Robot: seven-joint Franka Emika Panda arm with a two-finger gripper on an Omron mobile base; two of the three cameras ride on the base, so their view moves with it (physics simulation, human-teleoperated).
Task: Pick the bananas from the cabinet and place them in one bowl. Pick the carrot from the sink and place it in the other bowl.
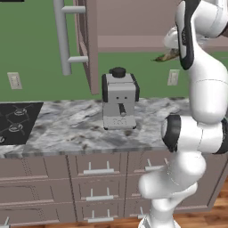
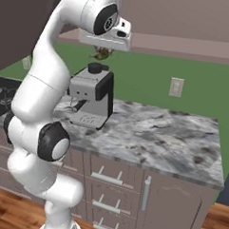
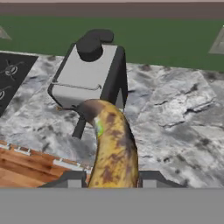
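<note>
Banana clamped in my gripper: in the hand view I see the spotted yellow-brown fruit rising between the two dark finger tips, its dark stem end curling up and to the left. The jaws are closed against its sides.

From the hand camera I look down past the banana at a grey and black coffee machine, which stands on a marbled grey counter. A corner of a black stovetop sits at the left edge of that view, and a strip of wooden floor shows at the lower left.

In the left base view the arm rises on the right, and a bit of the banana peeks out beside the hand, high above the counter and just below the mauve-brown cabinet. The cabinet door stands open, its long silver handle to the left.

In the right base view the banana hangs under the hand, above the coffee machine.
</note>
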